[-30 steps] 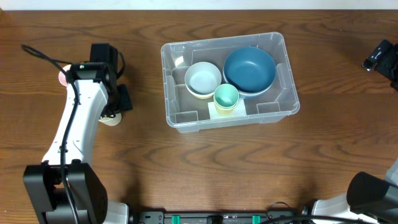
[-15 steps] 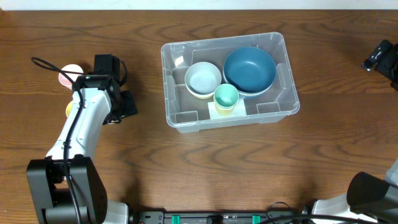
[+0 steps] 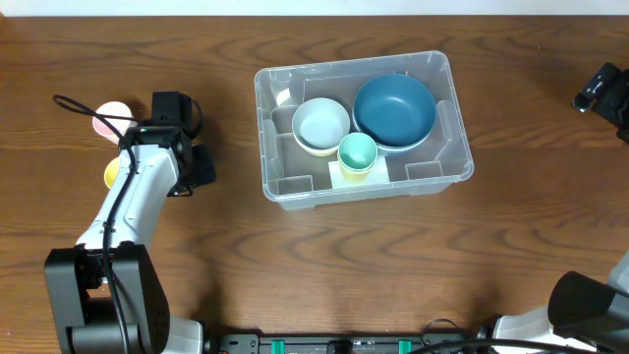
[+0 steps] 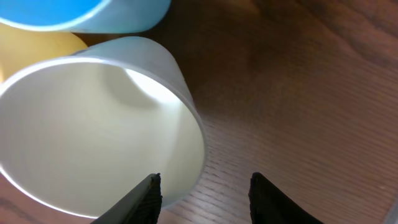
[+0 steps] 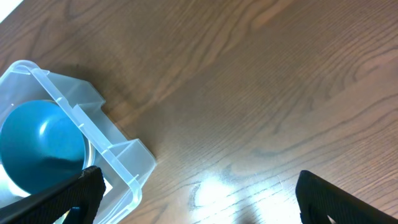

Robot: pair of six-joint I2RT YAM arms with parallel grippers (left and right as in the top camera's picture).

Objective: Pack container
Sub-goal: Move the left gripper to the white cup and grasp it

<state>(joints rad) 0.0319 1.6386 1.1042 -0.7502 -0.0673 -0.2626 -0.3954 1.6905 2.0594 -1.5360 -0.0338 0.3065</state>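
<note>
A: Where is the container [image 3: 346, 61]?

B: About the middle of the worktop [image 3: 295, 265], nearer its far edge. A dark blue bowl [image 3: 394, 110], a white bowl [image 3: 321, 125] and a small green cup [image 3: 358, 152] sit inside it.

A: And the rest of the crockery?

B: Near the left edge, well apart from the container. A pink piece [image 3: 110, 118] and a yellow one [image 3: 111, 173] show beside the left arm. The wrist view adds a white cup [image 4: 93, 143] standing upright, with something blue [image 4: 74, 12] behind it.

A: What is the left gripper [image 4: 202, 186] doing?

B: Its jaws are partly apart and straddle the white cup's rim. One finger is at the cup's mouth and the other stands clear of the outer wall, so nothing is gripped yet.

A: The right gripper [image 5: 199, 196]?

B: Spread wide and empty, over bare wood off the container's right end.

A: So which step is this?

B: I'd say picking up the white cup. Next, the jaws must pinch the wall firmly, then lift and carry it to the free space at the container's front.
</note>
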